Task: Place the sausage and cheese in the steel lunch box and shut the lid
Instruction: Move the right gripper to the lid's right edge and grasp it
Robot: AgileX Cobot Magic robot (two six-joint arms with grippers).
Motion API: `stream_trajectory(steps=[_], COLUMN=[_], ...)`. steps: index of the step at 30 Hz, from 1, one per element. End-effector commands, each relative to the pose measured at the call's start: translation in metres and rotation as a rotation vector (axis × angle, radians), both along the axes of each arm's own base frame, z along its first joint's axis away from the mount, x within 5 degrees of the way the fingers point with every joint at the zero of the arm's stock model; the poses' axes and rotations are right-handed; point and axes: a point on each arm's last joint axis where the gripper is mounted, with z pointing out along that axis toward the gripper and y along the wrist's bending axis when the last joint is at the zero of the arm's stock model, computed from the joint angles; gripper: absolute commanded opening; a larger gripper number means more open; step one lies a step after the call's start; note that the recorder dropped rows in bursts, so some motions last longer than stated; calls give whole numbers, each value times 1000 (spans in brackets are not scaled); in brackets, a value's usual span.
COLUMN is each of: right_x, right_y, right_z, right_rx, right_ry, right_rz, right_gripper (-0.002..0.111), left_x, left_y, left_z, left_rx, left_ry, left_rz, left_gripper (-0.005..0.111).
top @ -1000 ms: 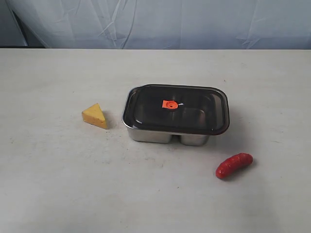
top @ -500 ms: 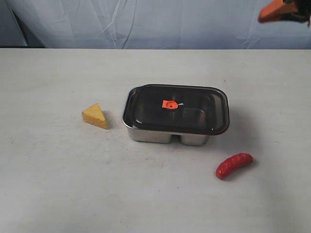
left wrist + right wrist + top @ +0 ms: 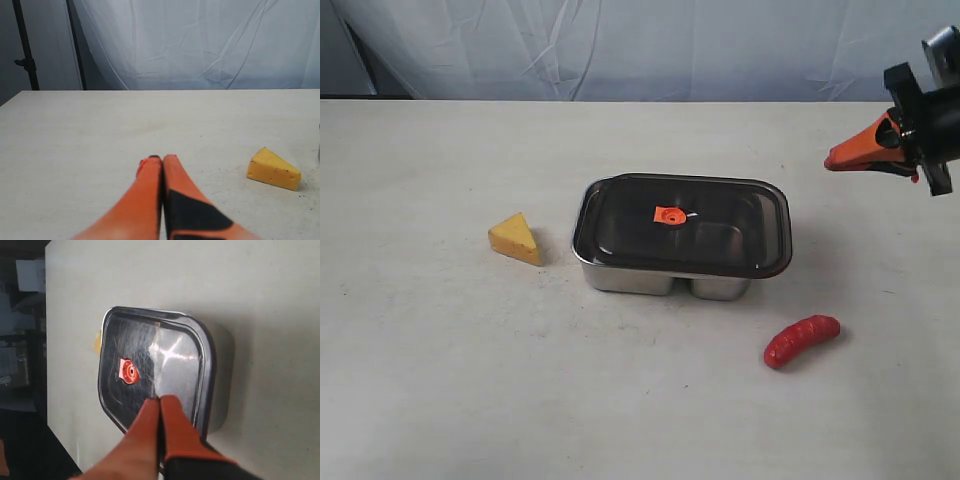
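Observation:
The steel lunch box (image 3: 665, 277) stands mid-table with the dark lid (image 3: 720, 235) lying on top, its orange valve tab (image 3: 668, 215) showing. The yellow cheese (image 3: 515, 238) wedge lies left of the box. The red sausage (image 3: 801, 340) lies to the front right of it. My right gripper (image 3: 832, 160) hangs in the air at the right edge, shut and empty, pointing toward the box; its wrist view looks down on the lid (image 3: 150, 365) beyond the right gripper (image 3: 160, 399). My left gripper (image 3: 160, 158) is shut, empty, well above the table, with the cheese (image 3: 273, 169) off to one side.
A pale cloth backdrop (image 3: 640, 45) hangs behind the white table (image 3: 440, 380). A dark stand pole (image 3: 25, 50) rises beyond the table's far corner in the left wrist view.
My right gripper has come into the exterior view from the top right and has dropped lower, toward the box. The box, lid, cheese and sausage have not moved.

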Motion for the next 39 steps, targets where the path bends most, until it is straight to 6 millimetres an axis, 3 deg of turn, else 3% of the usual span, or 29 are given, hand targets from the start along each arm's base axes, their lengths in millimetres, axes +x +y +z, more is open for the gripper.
stream_trajectory(steps=[1,3,8,11,23,34,37,39], right_x=[-3,-3,-2,-4,-13,-16,-17,-18], right_y=[1,1,2,6,27,47,46,46], right_z=[-18,-23,-31,-36,-77,-79,-80,-81], right_rx=[38,40,44,47,70,71,62,52], right_ry=[-45,-41,-29,-9,126,115,116,118], right_rz=[27,33,38,48,100,162,173,185], right_gripper=[-1,5,35,40,40,40,35,24], left_x=[0,0,0,0,0,0,0,0], left_y=[0,0,0,0,0,0,0,0], left_z=[0,0,0,0,0,0,0,0], left_rx=[1,1,3,3,5,5,5,5], left_ry=[-11,-11,-12,-12,-12,-12,-12,-12], left_rz=[2,2,3,3,3,3,3,3], left_gripper=[0,0,0,0,0,0,0,0])
